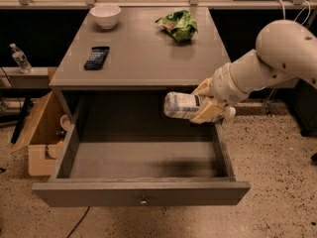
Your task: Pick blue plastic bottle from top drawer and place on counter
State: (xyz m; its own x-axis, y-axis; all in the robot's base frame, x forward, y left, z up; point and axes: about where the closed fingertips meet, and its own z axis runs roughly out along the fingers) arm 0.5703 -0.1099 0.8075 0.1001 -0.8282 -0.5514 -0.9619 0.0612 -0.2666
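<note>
The blue plastic bottle [179, 106] lies on its side in my gripper [205, 103], which is shut on it. It hangs in the air above the right rear of the open top drawer [143, 160], just below the front edge of the counter [143, 53]. The bottle's base points left; its cap end sticks out past my fingers to the right. My white arm [267, 58] reaches in from the right. The drawer holds nothing that I can see, and its round knob [143, 201] faces front.
On the counter stand a white bowl [105, 15], a dark wrapped snack bar and a green snack bag [178, 25]. A cardboard box [42, 133] sits left of the cabinet. A slim water bottle [20, 58] stands on a shelf at far left.
</note>
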